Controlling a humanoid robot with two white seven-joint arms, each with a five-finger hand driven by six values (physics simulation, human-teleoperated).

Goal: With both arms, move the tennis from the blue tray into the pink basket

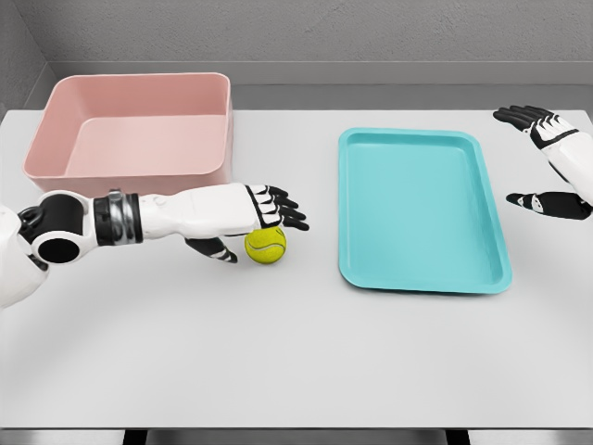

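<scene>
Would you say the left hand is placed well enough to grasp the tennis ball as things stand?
Probably yes. The left hand hovers directly over the tennis ball, which lies on the bare table between the pink basket and blue tray; nothing blocks it.

Tennis ball (pixel 266 245) on table (pixel 296 362) under left robot hand (pixel 264 211), between pink basket (pixel 130 139) and blue tray (pixel 422 209).
</scene>
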